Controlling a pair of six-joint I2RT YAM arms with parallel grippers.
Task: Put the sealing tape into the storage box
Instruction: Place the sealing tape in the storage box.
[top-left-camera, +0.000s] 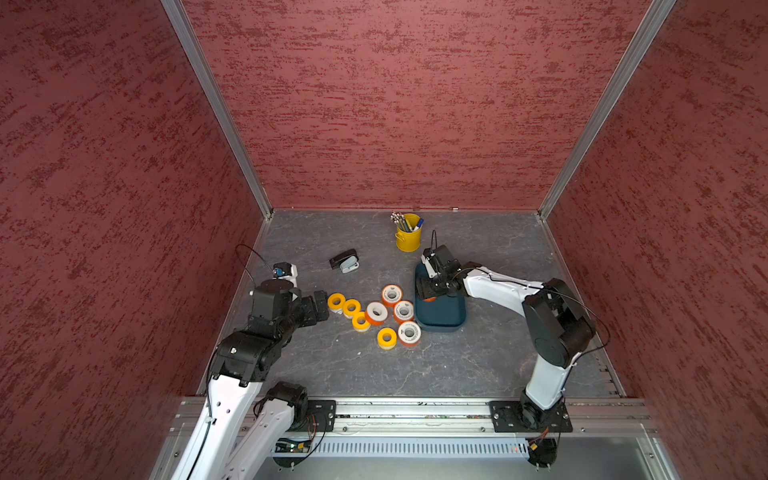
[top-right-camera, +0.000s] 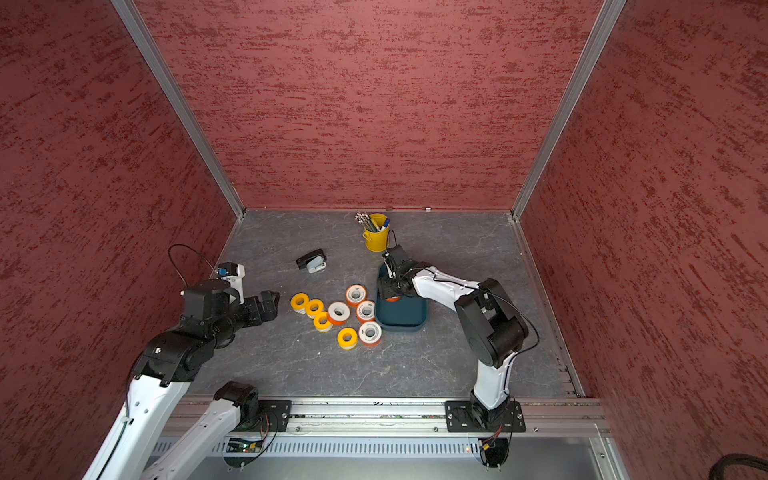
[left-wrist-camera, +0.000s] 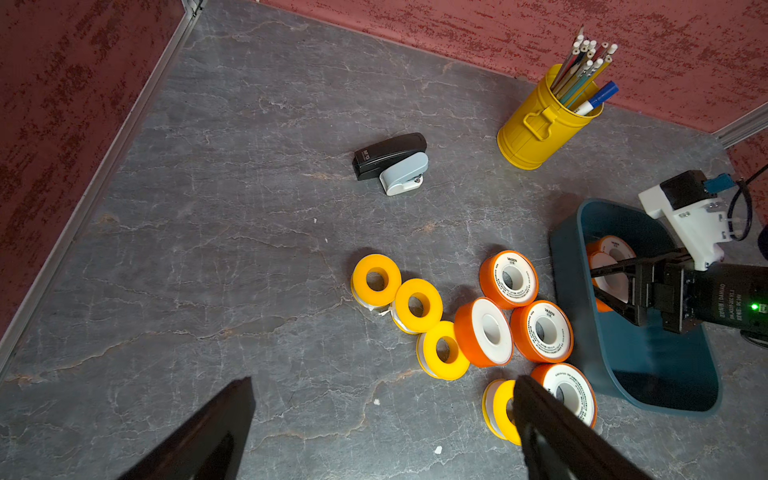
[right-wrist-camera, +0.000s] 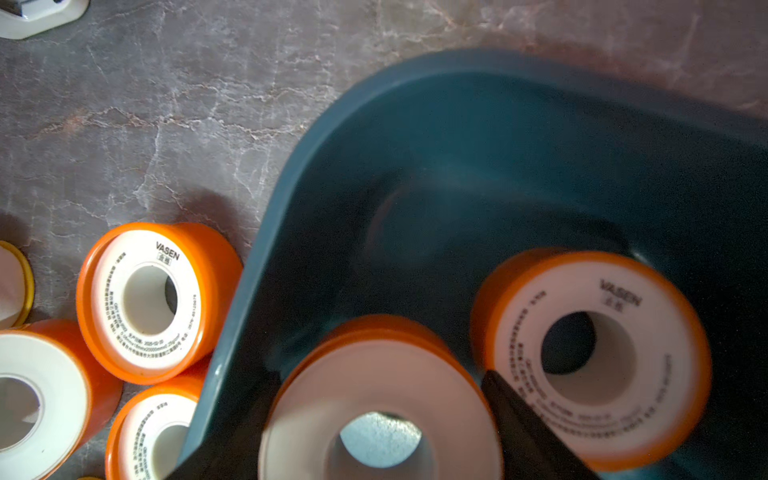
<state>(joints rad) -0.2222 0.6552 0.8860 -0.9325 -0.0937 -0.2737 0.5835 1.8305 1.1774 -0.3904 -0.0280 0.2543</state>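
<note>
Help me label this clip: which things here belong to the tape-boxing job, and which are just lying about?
Job: orange-sided plastic tape rolls with white faces; smaller yellow tape rolls; dark teal rectangular plastic storage box.
Lying about: yellow metal bucket of pens; black-and-grey stapler-like tool.

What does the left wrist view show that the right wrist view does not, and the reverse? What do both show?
Only the left wrist view: the yellow pen bucket, the black stapler body, the open left gripper. Only the right wrist view: nearly the whole labelled face of the loose orange roll in the box. Both: the storage box, the right gripper, the orange roll between its fingers within the box's rim, and orange rolls beside it.
</note>
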